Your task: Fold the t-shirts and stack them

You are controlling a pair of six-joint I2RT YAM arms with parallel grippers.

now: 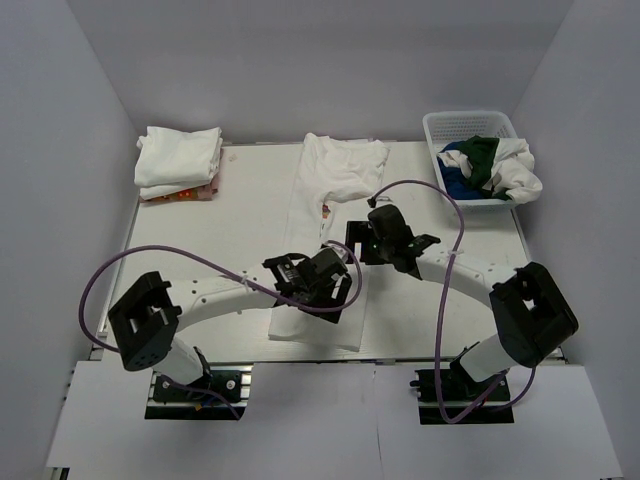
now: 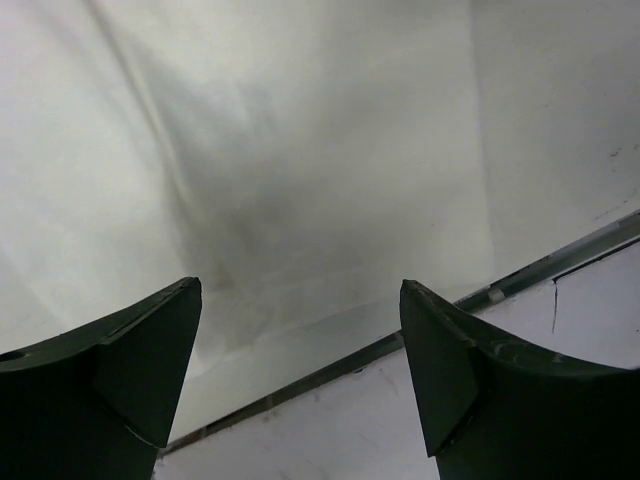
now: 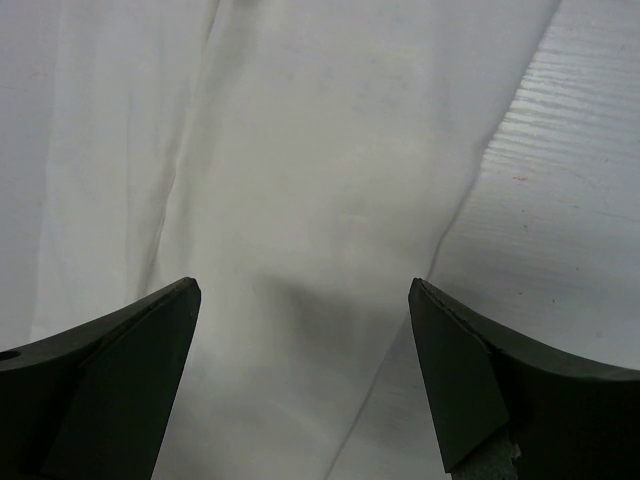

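A white t-shirt [image 1: 322, 200] lies folded into a long strip down the middle of the table, its sleeves bunched at the far end. My left gripper [image 1: 312, 285] hovers open over its near part; the wrist view shows white cloth [image 2: 300, 150] and the table's near edge between the fingers. My right gripper [image 1: 383, 238] hovers open over the strip's right edge; its view shows white cloth [image 3: 300, 200] beside bare table. A stack of folded white t-shirts [image 1: 180, 158] sits at the far left. Blue, dark green and white t-shirts [image 1: 490, 168] fill the basket.
The white plastic lattice basket [image 1: 440, 128] stands at the far right corner. Purple cables loop over both arms. The table's metal front edge [image 2: 560, 262] runs just below the shirt's hem. Grey walls enclose the table on three sides.
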